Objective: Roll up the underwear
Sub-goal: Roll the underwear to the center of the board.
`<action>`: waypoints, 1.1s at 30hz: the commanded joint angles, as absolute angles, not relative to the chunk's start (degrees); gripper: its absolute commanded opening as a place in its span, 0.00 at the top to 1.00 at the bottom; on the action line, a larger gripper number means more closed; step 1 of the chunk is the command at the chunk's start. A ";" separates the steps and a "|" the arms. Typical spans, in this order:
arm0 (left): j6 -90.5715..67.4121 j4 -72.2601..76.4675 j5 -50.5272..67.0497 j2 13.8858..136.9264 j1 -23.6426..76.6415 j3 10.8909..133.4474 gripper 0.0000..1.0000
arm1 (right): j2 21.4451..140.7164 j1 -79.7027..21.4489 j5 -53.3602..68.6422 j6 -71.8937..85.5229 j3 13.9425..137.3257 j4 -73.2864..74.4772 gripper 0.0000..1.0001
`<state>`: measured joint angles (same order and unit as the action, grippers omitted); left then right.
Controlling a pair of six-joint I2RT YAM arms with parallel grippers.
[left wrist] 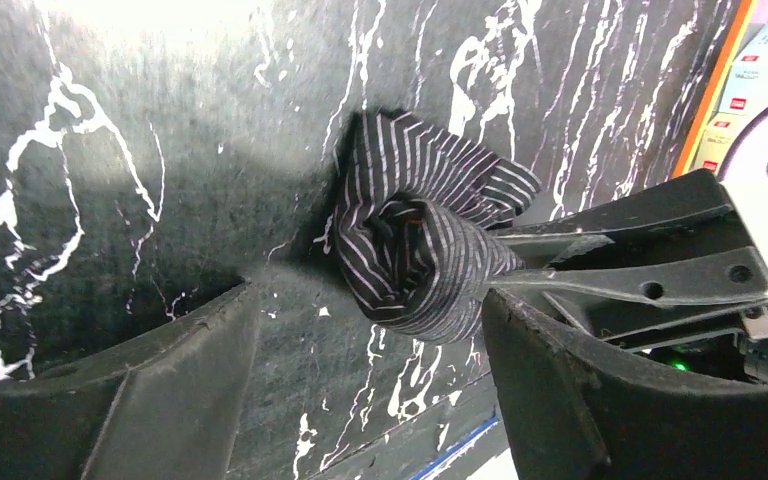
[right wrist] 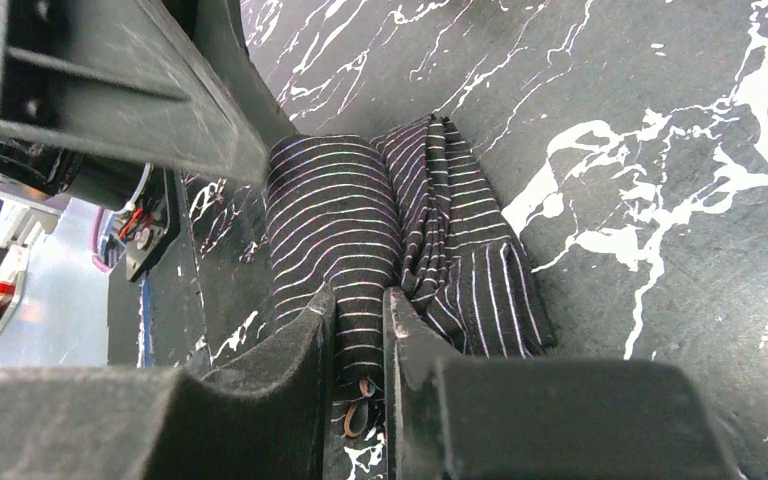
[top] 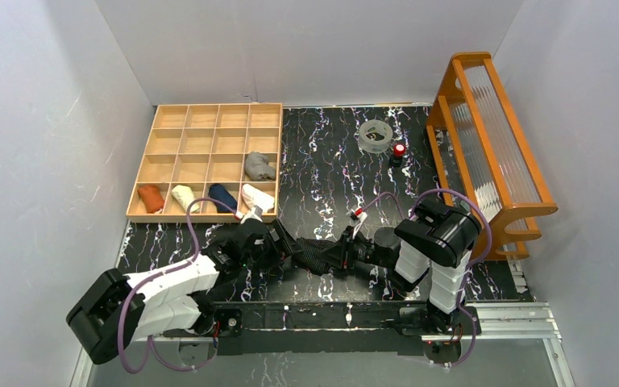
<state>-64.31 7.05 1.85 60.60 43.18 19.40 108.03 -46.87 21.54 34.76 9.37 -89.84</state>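
Right wrist view has the right pincer (right wrist: 360, 308) clamped on the striped underwear (right wrist: 335, 215): its two matte black fingers (right wrist: 312, 330) pinch one end of a tight tube of thin black cloth with fine pale stripes. A looser, flatter fold of the same cloth lies alongside the tube on the table (right wrist: 660, 120), whose black surface is veined with white like marble. Left wrist view looks into the roll's other end, where the cloth spirals around a dark hollow. There the left pincer (left wrist: 365, 300) stands wide open, its broad, rough-textured fingers (left wrist: 160, 380) on either side of the roll and clear of it. Top external view shows both arms reaching inward and meeting low over the table's near middle, where the garment lies mostly hidden beneath them. At the far left sits a shallow pale wooden tray (top: 209, 129) divided into square compartments. A plain grey underwear roll (top: 259, 166) sits in its right column, one row back from the near row. The near row holds four small cloth rolls: rust (top: 151, 197), cream (top: 184, 196), navy (top: 222, 197) and white (top: 256, 196). Toward the far right a clear tape ring (top: 375, 135) lies near a small red-topped object (top: 399, 150), beside an orange wooden rack (top: 492, 137) with ribbed translucent panels.
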 commanded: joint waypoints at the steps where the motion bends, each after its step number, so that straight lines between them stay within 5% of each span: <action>1: -74.09 11.41 -5.20 63.56 47.53 17.35 0.24 | 112.55 -47.09 22.02 33.39 6.27 -92.18 0.81; 12: -83.24 22.62 -13.95 74.95 49.65 12.78 0.33 | 110.72 -46.93 21.90 30.60 5.47 -90.83 0.80; 18: -80.57 25.05 -13.98 79.56 49.75 13.55 0.54 | 109.95 -46.92 22.20 29.30 5.36 -90.38 0.76; 24: -75.99 24.99 -13.19 80.11 49.75 14.99 0.82 | 105.36 -46.92 23.90 24.84 6.33 -85.77 0.63; 29: -73.48 23.22 -15.22 77.34 49.75 15.60 0.90 | 95.99 -46.88 24.84 18.90 7.82 -76.42 0.42; 33: -72.54 19.72 -18.71 73.11 49.75 15.80 0.92 | 86.92 -46.89 24.27 15.13 9.30 -65.54 0.34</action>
